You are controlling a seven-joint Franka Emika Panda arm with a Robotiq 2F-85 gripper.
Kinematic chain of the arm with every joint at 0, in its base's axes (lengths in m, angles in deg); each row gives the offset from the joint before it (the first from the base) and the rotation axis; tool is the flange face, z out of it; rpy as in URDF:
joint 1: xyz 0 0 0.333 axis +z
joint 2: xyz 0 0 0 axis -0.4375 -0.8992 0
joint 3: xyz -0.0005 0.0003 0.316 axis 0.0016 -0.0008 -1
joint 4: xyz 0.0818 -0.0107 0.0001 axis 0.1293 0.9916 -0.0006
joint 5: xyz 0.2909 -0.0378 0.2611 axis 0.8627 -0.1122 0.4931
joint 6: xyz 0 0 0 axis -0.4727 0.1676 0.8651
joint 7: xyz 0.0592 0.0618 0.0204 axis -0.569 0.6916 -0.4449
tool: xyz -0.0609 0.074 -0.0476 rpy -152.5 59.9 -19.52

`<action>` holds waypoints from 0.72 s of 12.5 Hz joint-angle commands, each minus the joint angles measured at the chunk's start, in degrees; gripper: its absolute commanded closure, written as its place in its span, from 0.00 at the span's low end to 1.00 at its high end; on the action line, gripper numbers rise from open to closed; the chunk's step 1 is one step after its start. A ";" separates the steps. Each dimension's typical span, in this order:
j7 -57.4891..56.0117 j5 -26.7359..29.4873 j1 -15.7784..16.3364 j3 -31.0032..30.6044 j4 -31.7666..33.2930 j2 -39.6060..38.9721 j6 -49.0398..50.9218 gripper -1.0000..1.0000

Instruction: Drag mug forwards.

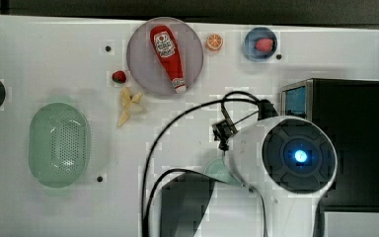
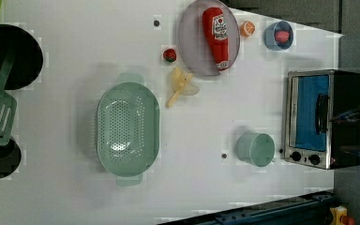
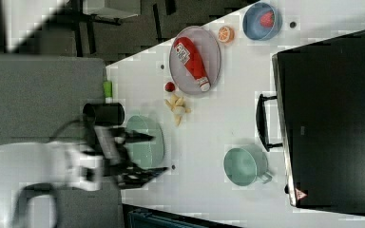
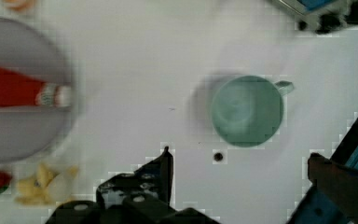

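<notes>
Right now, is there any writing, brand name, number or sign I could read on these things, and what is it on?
Ketchup bottle: a white label with print, too blurred to read.
Toaster oven: a small red triangle warning sign near one corner, its symbol too small to make out.
Oven knobs: no readable markings.
Mug, strainer basket, blue bowl: no text.

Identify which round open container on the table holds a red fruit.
The small blue bowl, beside the orange slice; the mint mug and green basket hold nothing.
</notes>
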 commanded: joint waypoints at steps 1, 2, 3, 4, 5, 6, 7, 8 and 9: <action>4.34 0.66 -0.06 1.80 11.20 -2.30 -9.75 0.00; 6.62 0.66 -0.10 2.37 14.30 -3.06 -14.30 0.00; 9.65 0.66 -0.15 2.81 16.89 -4.14 -18.74 0.00; 13.33 0.66 -0.20 3.08 18.66 -5.72 -22.33 0.00; 16.75 0.66 -0.23 3.09 18.91 -8.06 -24.73 0.00; 19.32 0.66 -0.22 3.03 18.29 -10.95 -26.52 0.00; 20.65 0.66 -0.24 3.02 17.42 -14.06 -27.99 0.00; 20.72 0.66 -0.29 3.06 16.76 -17.30 -29.36 0.00; 20.74 0.68 -0.30 3.06 16.35 -20.24 -31.62 0.00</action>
